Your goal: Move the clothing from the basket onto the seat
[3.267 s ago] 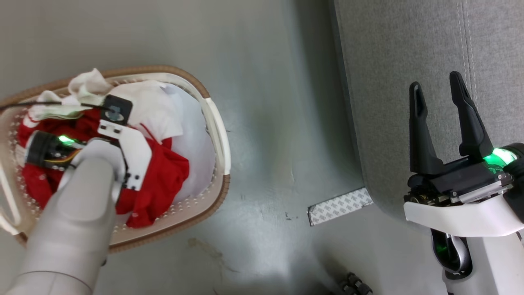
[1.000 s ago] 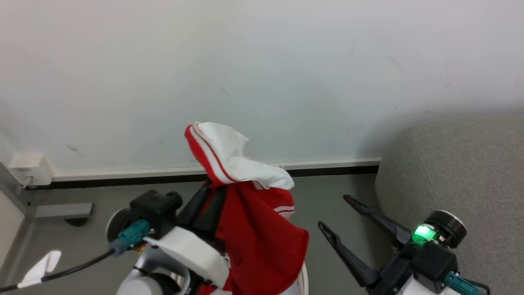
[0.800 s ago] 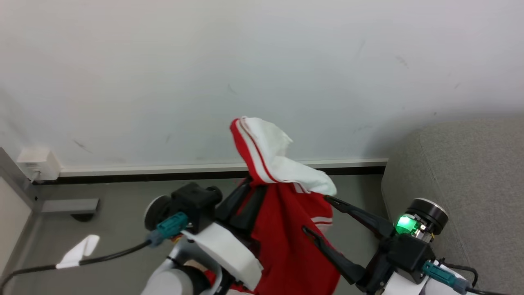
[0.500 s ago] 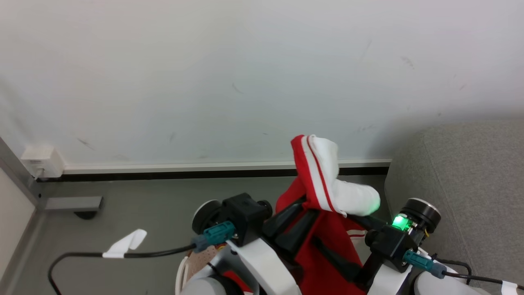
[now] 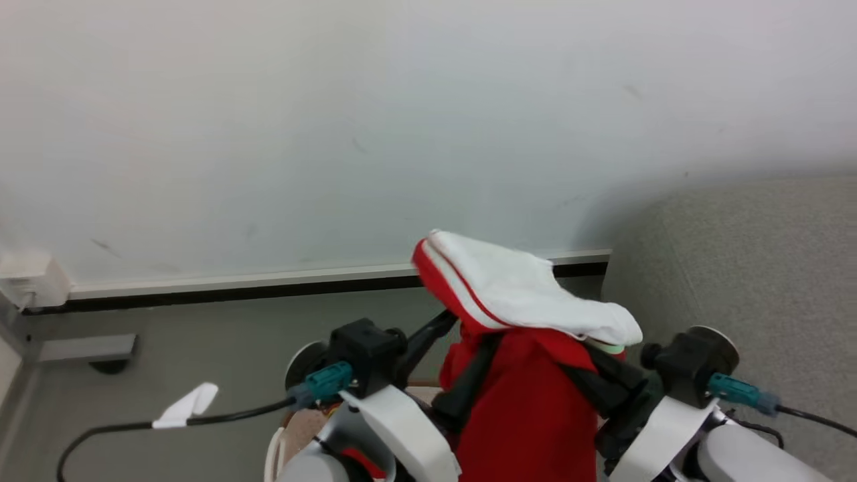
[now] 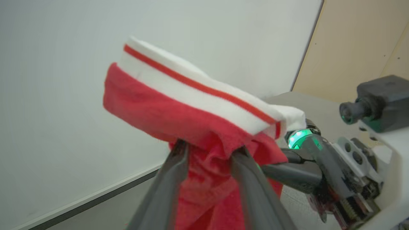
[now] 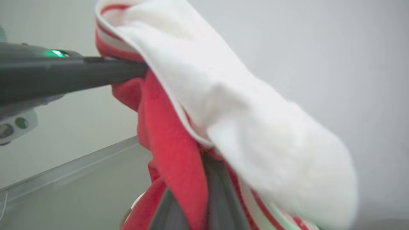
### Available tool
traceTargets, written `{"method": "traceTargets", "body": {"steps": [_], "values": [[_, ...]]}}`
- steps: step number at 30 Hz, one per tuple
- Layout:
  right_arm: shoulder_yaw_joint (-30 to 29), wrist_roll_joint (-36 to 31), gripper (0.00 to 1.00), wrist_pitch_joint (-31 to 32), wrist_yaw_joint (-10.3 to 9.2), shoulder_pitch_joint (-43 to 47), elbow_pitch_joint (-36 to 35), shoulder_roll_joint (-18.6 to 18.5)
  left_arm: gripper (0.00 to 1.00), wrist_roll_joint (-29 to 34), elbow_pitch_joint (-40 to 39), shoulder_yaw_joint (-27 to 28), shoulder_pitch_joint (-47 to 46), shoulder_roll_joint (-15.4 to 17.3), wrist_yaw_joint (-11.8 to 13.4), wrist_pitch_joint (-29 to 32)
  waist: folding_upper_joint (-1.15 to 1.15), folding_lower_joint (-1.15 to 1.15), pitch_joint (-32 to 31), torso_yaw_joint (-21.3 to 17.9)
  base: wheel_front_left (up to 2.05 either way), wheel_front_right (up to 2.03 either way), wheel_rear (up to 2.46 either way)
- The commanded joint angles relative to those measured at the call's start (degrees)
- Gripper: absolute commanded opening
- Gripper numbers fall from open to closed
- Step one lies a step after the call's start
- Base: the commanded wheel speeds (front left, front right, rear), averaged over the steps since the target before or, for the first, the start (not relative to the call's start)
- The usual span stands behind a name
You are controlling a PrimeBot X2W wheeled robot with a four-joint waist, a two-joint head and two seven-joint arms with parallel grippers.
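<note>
Left wrist view: jaws around clothing (image 6: 191, 105)

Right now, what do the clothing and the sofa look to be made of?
The clothing: seemingly soft knit fabric, matte red with a white panel and a striped band. It folds and droops limply and looks slightly fuzzy in the left wrist view. Probably a sportswear knit, fibre unclear.
The sofa: light grey woven upholstery, matte, with a fine speckled grain over a rounded padded edge.

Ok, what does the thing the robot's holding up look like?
Find the big grey sofa on the right, by the white wall. Just left of it, the clothing hangs in the air. It's the only bright red thing, topped by a white flap with a red stripe.
</note>
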Motion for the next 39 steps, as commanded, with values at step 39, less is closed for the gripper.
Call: {"method": "traceTargets", "body": {"steps": [39], "values": [[-37.46, 6.69, 0.0, -0.02, 0.03, -12.9, 9.61, -3.37, 1.0, 9.13, 8.2, -4.51, -13.47, 3.83, -1.23, -3.88, 0.0, 0.0, 26.82, -19.58, 0.0, 0.0, 0.0]]}}
